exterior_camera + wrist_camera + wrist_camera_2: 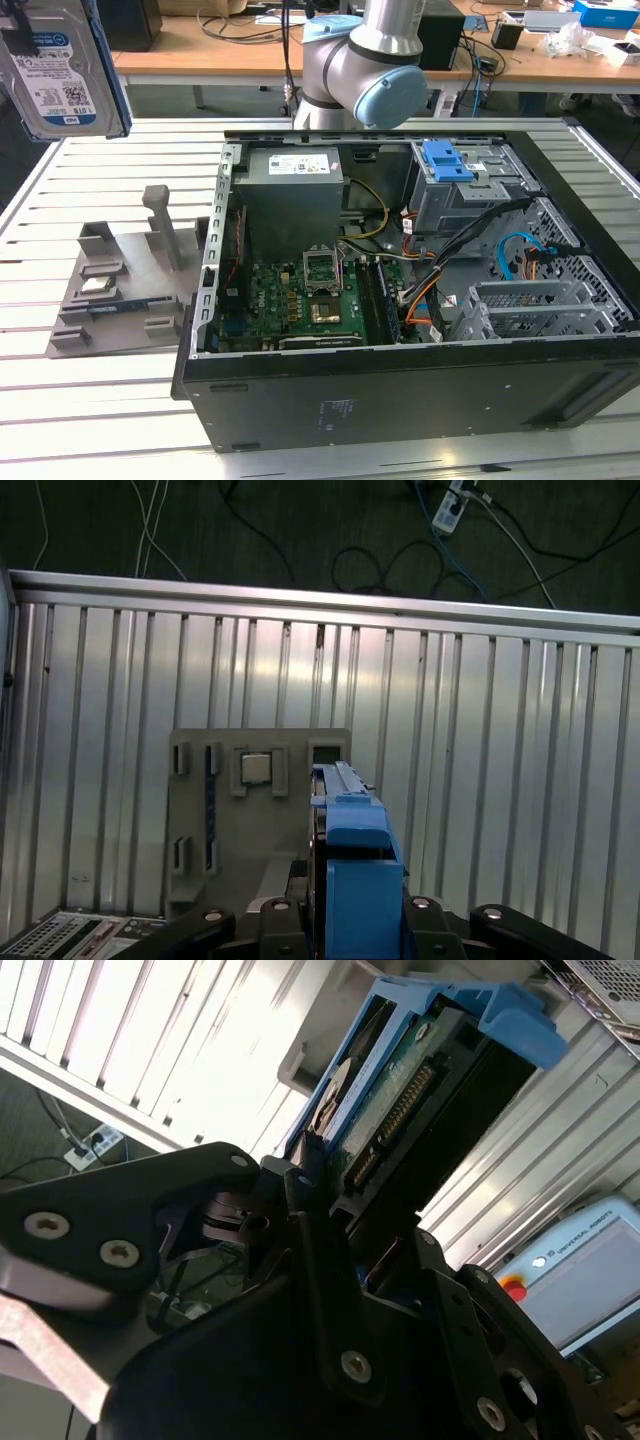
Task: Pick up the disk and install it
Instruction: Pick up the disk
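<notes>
The disk [62, 72], silver with a blue-and-white label and a blue carrier frame, hangs high over the slatted table at the exterior view's far left, away from the computer case. In both wrist views it stands on edge between my black fingers: my gripper [345, 912] is shut on the disk [350, 845], whose blue frame faces the first wrist camera. In the second wrist view the disk [400, 1100] shows its circuit board and connector, with my gripper [335, 1195] clamped on its near end.
The open computer case [400, 400] lies on the slatted table [100, 420]. Inside are a grey power-supply box [290, 190] and a metal cage with a blue latch [448, 162]. A grey parts fixture [115, 290] sits beside the case, below the disk [250, 780]. A teach pendant [590, 1270] lies nearby.
</notes>
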Tool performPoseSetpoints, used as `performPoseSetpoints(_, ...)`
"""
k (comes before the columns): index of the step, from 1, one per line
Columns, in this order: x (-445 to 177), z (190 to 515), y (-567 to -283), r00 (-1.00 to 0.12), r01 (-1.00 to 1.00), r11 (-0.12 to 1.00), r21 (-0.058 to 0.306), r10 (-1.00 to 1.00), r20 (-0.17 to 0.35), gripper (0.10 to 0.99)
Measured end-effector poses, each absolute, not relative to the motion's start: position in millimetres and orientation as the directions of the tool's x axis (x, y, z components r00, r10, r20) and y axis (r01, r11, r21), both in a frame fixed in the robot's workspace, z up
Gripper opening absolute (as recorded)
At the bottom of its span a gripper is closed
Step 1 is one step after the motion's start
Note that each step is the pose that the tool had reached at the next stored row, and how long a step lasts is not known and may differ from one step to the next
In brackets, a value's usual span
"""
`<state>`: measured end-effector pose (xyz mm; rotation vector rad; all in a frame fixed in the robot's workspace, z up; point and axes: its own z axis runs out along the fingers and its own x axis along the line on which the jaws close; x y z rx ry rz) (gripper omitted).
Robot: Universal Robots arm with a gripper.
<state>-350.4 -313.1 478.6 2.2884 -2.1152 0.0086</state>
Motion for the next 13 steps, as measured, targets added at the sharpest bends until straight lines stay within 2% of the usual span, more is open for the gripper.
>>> performPoseSetpoints(13,-350,500,-313,0.079,-0.997,-0.078,0.015,-0.997,0.021,0.369)
